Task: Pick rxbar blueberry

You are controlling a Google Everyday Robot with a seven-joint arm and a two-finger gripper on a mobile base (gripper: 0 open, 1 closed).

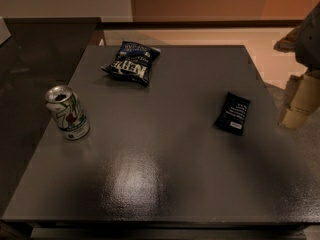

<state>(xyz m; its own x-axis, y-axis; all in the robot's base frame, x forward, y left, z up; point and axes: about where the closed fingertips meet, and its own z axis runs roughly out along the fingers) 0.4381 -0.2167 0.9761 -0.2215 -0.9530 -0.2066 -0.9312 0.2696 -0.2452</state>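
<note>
Noted at the 3 o'clock edge of view: gripper, off the table and apart from all items; open or closed, cannot tell. Found lying flat toward 3 o'clock on the table, near the gripper, untouched: rxbar blueberry. Judged outstanding: approach, grasp, lift. Counted: one bar, one chip bag at 11 o'clock, one can standing at 9 o'clock.

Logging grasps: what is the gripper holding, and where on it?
Nothing: the gripper hangs at the right edge, apart from the snack bar lying on the table.
</note>
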